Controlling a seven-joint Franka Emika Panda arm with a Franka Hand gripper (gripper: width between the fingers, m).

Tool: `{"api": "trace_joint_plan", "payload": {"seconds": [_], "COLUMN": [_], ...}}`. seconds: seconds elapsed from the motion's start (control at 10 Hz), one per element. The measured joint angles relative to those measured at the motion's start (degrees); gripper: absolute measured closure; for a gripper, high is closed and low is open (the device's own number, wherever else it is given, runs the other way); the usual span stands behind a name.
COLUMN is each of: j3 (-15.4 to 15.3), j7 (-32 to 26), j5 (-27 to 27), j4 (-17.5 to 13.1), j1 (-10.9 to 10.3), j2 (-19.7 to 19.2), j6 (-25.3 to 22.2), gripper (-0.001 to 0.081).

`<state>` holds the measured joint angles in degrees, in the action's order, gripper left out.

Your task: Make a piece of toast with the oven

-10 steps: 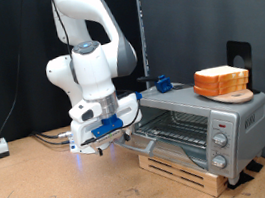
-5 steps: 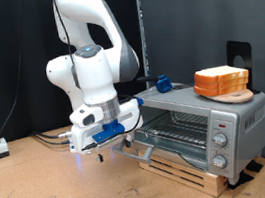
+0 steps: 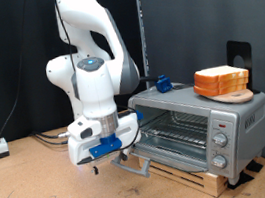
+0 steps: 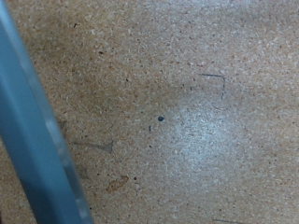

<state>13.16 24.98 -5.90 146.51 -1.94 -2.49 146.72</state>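
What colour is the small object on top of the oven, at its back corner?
Blue. The small object sits on the oven; the exterior view shows it best.

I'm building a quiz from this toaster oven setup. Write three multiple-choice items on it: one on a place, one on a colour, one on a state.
1. Where is the stack of bread slices?
A. on top of the toaster oven
B. on the wire rack
C. on the floor

2. What colour is the small object on the oven's roof, toward the exterior view's left?
A. red
B. blue
C. yellow

3. How is the oven's glass door?
A. shut
B. taken off
C. dropped open

Answers:
1 A, the stack rests on a round board on the oven's roof.
2 B, it shows blue against the dark backdrop.
3 C, the door hangs down by the pincer and the rack inside shows.
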Motion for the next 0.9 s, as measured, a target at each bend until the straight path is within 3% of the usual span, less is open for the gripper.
{"api": "trace_joint_plan", "payload": {"seconds": [0.3, 0.9], "j3": [0.01, 1.14], "j7": [-1.27, 4.79], "j5": [-2.6, 1.93], "j4": [-0.85, -1.47], "j1": [0.39, 0.45], "j2": [-2.61, -11.98], "j6": [1.24, 7.55], "gripper": [-0.0003, -0.0003]}}
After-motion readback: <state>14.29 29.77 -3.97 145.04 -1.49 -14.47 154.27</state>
